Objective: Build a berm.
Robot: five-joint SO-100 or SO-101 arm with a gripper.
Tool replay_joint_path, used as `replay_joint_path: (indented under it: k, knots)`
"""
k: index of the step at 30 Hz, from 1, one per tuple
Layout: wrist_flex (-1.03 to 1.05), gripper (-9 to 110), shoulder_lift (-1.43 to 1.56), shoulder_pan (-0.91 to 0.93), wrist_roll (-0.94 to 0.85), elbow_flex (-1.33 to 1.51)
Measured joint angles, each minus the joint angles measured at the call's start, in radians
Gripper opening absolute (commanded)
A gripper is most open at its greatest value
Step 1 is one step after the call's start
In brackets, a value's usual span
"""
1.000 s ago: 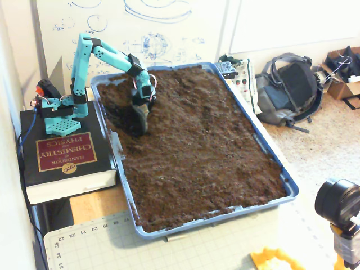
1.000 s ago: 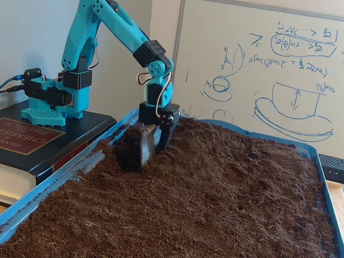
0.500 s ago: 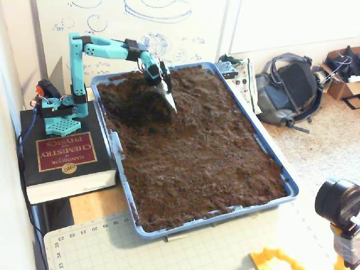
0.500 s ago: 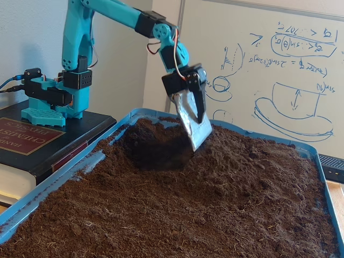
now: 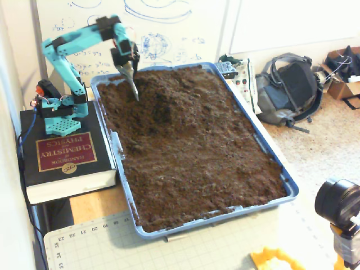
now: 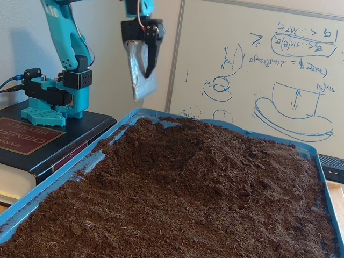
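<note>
Dark brown loose soil fills a blue tray (image 5: 291, 188) (image 6: 56, 176). A low hump of it, the berm (image 5: 164, 93) (image 6: 180, 141), rises near the tray's back left corner, with sloping sides running into the flatter bed. My gripper (image 5: 134, 84) (image 6: 143, 88) hangs in the air above that back corner, clear of the soil. It carries a silver blade (image 6: 137, 72) pointing down, and the black finger lies close against it. The jaws look shut and I see no soil on the blade.
The teal arm base (image 5: 59, 109) (image 6: 54, 94) stands on a thick black book (image 5: 64, 160) (image 6: 32, 145) left of the tray. A whiteboard (image 6: 269, 75) is behind. A backpack (image 5: 289, 90) lies right of the tray; a cutting mat (image 5: 185, 250) and a camera (image 5: 337, 205) sit in front.
The gripper has lifted out of the soil and swung up and back toward the tray's rear left corner. The dark hollow it worked in now reads as a smoother hump.
</note>
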Motion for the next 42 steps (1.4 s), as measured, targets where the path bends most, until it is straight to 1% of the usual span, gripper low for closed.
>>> replay_joint_path:
  k: [3,8,11,16,22,29,34,42]
  knots:
    - [-0.06,0,0.066,0.098,-0.133,0.094]
    - [-0.258,0,0.098,0.273,-0.371,0.291]
    - [-0.385,0,0.098,0.347,-0.439,0.393]
    - [-0.545,0,0.089,0.431,-0.477,0.549]
    - [-0.657,0,-0.06,0.462,-0.58,0.649]
    - [-0.695,0,-0.261,0.462,-0.615,0.65]
    - [-0.703,1,-0.35,0.476,-0.615,0.646]
    - [-0.75,1,-0.566,0.535,-0.624,0.514]
